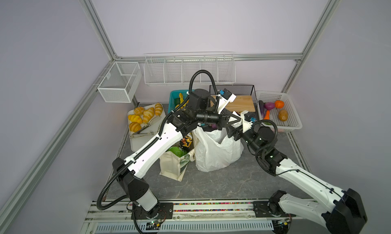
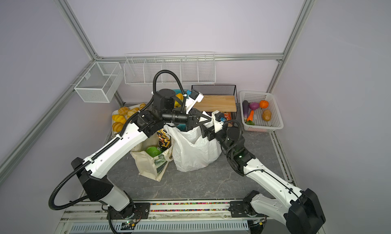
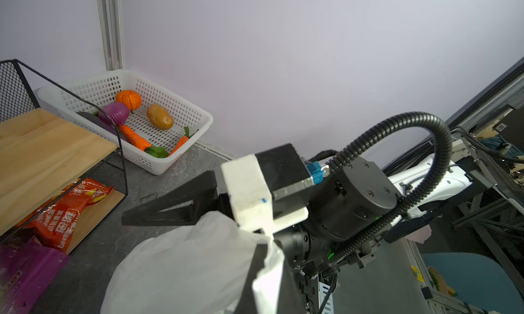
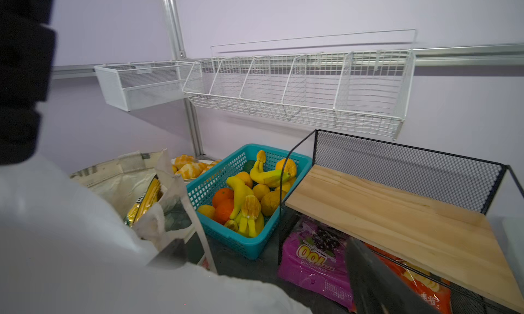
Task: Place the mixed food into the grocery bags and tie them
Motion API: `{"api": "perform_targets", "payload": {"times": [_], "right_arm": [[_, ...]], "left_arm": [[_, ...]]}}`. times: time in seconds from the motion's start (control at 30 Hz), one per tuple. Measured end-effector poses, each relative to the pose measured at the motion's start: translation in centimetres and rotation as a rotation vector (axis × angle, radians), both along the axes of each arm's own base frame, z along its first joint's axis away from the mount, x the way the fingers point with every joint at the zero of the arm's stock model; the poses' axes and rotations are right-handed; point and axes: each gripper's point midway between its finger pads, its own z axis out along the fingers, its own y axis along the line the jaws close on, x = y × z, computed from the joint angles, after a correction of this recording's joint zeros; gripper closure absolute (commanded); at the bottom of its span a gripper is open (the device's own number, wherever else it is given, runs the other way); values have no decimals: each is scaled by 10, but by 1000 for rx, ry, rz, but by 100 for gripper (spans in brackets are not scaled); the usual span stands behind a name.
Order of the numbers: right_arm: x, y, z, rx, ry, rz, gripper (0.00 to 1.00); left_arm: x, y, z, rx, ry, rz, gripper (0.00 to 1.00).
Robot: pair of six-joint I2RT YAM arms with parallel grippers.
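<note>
Tying looks to be the step in hand. In both top views the canvas tote stands upright and already holds the zigzag snack bag and the green snack bag. Both arms meet over the mouth of the white plastic bag, which stands just beside the tote. The left gripper is closed at the raised top of this bag, and I judge that it pinches a handle there. The right gripper comes to the same top edge from the opposite side.

From the left wrist view, the right gripper has its fingers apart. The one that shows clearly sticks out free above the bunched plastic and holds nothing. I cannot tell whether it touches the film.

From the right wrist view, one dark finger lies at the frame's edge and plastic film fills the near side. No grip is visible.

Next, I think, the right gripper needs to find the second handle, close on it, and cross it over the one that the left gripper holds. Thin film slips easily, so the bite should be deep.
</note>
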Motion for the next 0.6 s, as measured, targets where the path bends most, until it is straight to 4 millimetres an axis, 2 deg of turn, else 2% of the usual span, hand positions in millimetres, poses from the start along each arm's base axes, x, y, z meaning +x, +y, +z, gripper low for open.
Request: {"api": "perform_targets", "payload": {"times": [0.1, 0.27, 0.33, 0.43, 0.5, 0.6], "right_arm": [[10, -8, -6, 27, 21, -108, 1], [18, -27, -34, 40, 84, -251, 16], [15, -34, -52, 24, 109, -286, 21], [10, -40, -66, 1, 132, -296, 26], [6, -42, -65, -10, 132, -287, 24], [-2, -40, -57, -22, 122, -250, 11]], "left_arm": [[1, 0, -2, 0, 25, 9, 100], [5, 2, -2, -2, 47, 51, 100], [9, 4, -3, 4, 55, 74, 100], [14, 6, -6, 15, 65, 100, 100], [14, 6, -7, 16, 66, 103, 100], [14, 6, -4, 10, 61, 103, 100]]}}
